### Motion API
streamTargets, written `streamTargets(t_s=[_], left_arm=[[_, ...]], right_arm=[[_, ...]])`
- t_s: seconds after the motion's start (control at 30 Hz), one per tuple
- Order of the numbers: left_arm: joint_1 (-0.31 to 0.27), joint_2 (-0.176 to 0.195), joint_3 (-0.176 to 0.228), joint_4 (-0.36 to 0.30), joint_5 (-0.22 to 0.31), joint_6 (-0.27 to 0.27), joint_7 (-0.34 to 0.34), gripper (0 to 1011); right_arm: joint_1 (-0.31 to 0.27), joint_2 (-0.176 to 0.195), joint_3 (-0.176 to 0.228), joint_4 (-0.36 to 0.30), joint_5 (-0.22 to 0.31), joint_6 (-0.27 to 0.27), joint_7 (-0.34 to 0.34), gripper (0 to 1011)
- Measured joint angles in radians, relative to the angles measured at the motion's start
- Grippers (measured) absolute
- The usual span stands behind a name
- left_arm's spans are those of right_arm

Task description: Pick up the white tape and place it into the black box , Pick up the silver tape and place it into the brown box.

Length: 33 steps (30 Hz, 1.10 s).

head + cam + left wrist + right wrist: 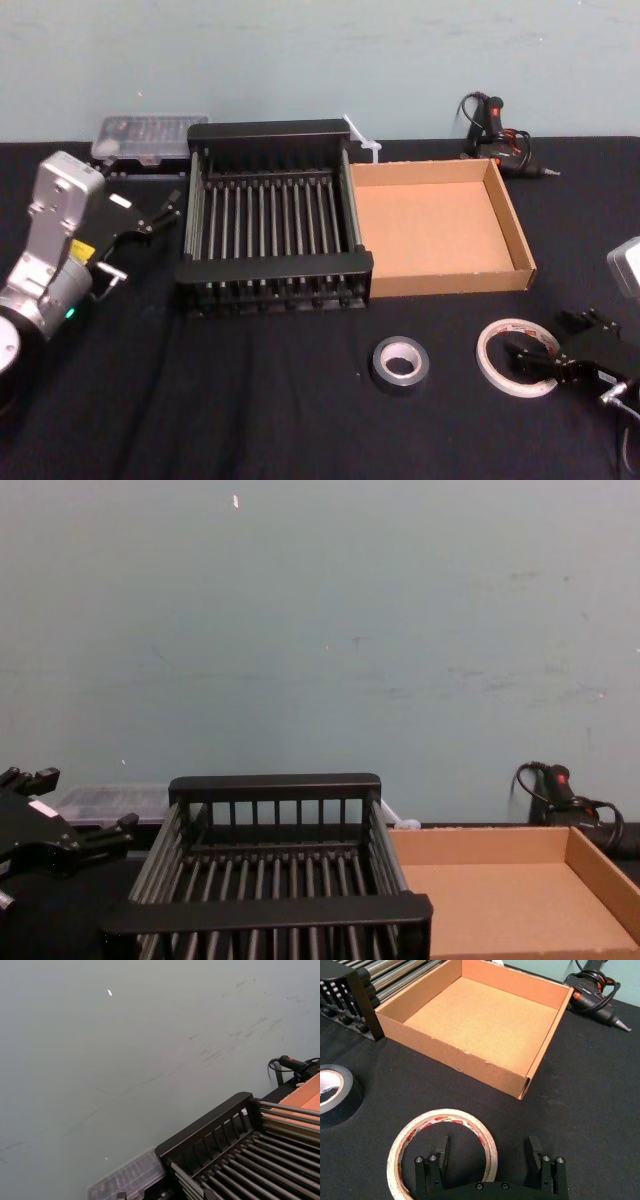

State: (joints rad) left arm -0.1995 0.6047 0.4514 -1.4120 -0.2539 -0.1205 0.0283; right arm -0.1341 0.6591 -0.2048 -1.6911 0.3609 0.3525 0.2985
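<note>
Right hand [489,1141] astride white tape [445,1116] | red print illegible | left hand [165,212] idle

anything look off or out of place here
Nothing stands out. The black box and brown box sit square side by side; the silver tape and white tape lie flat on the cloth in front. The right pincer, open, straddles the white tape's rim; the left pincer hangs beside the black box.

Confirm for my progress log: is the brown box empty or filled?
Empty: the brown box shows bare cardboard floor. The silver tape and white tape lie on the table before it, right gripper open at the white tape.
</note>
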Motion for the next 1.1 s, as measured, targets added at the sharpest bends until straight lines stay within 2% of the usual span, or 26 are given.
streamTargets(t_s=[0.13, 0.3, 0.63, 1.0, 1.1], left_arm=[[0.000, 0.000, 0.000, 0.000, 0.000, 0.000, 0.000, 1001], [0.000, 0.000, 0.000, 0.000, 0.000, 0.000, 0.000, 1001], [0.000, 0.000, 0.000, 0.000, 0.000, 0.000, 0.000, 1001], [0.000, 0.000, 0.000, 0.000, 0.000, 0.000, 0.000, 1001], [0.000, 0.000, 0.000, 0.000, 0.000, 0.000, 0.000, 1001]], right_arm=[[0.000, 0.000, 0.000, 0.000, 0.000, 0.000, -0.001, 1002], [0.000, 0.001, -0.001, 0.000, 0.000, -0.001, -0.001, 924], [0.000, 0.002, -0.002, -0.001, 0.001, -0.002, -0.002, 648], [0.000, 0.002, -0.002, -0.001, 0.001, -0.002, -0.002, 253], [0.000, 0.002, -0.002, -0.001, 0.001, -0.002, -0.002, 177]])
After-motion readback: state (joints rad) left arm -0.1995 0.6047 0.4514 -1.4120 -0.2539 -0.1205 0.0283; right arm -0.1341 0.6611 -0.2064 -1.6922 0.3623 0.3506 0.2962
